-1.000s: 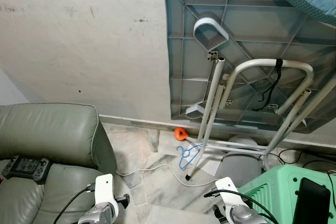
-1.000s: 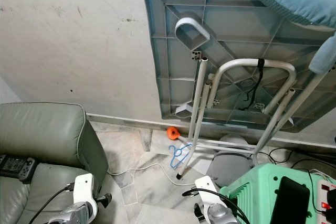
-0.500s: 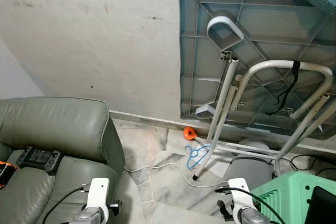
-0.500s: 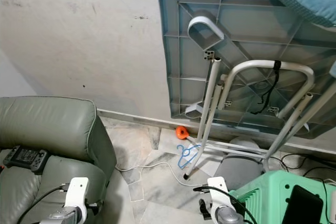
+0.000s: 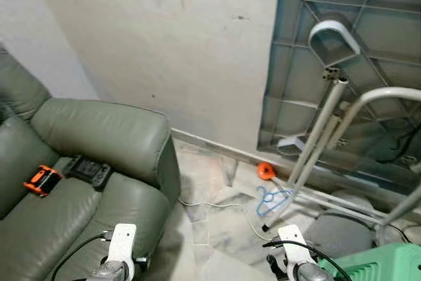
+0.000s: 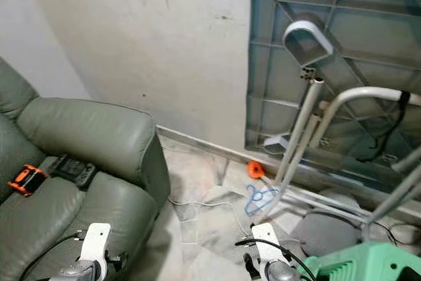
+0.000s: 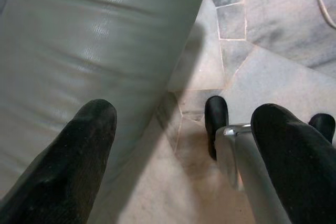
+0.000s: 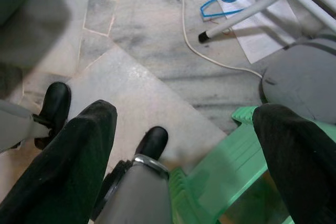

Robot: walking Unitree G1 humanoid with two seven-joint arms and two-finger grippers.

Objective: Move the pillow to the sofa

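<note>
The grey-green leather sofa is cut off by the frame edge well beyond the left gripper's fingers. The upturned grey plastic folding table and the mint-green plastic stool, just beside the right gripper's fingers, are likewise cropped. Both fingers' tips are in frame.

You have open floor between the sofa and the folded table, crossed only by a cable and a hanger.

Silver arms with white wrist blocks, thin black cables looping off them, thick matte-black fingers, black rounded feet.
</note>
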